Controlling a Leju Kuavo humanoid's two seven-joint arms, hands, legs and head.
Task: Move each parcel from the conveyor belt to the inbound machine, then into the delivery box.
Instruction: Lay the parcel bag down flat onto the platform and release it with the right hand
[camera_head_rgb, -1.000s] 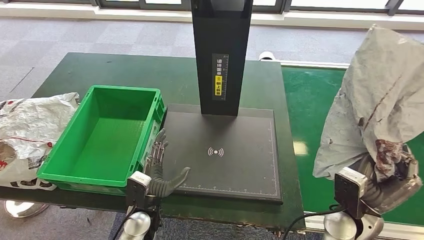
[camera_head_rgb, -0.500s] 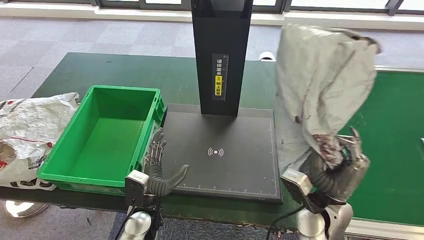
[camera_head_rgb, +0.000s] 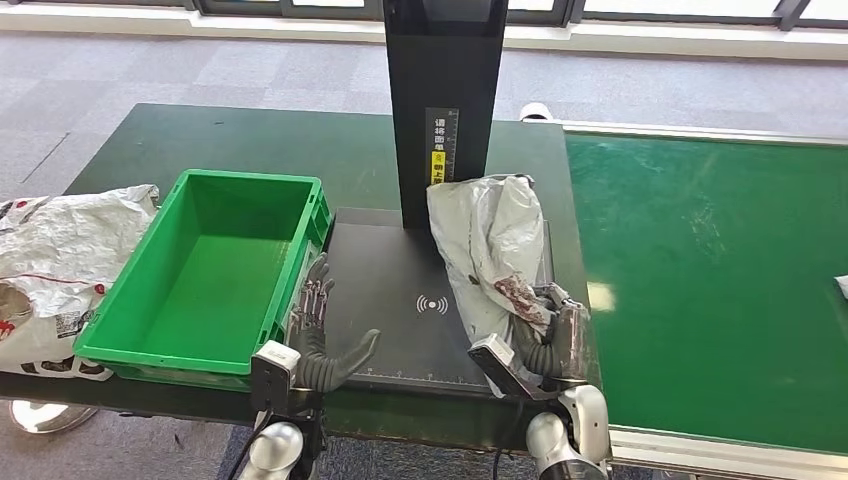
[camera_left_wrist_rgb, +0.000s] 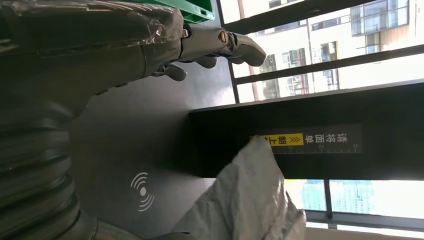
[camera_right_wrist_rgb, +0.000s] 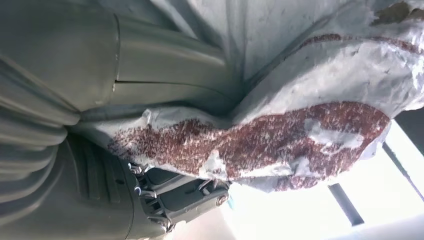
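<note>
Right robot hand (camera_head_rgb: 548, 340) grips grey parcel (camera_head_rgb: 490, 235), seemingly touching scanner plate (camera_head_rgb: 400, 290).

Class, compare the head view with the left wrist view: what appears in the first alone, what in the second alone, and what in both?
Head view alone: the conveyor belt, white bags at the table's left end, and the right robot hand gripping the grey parcel.

Left wrist view alone: buildings through the windows.

Both: the green box, the left robot hand held open above the black scanner pad, the parcel, and the black post's yellow label.
</note>
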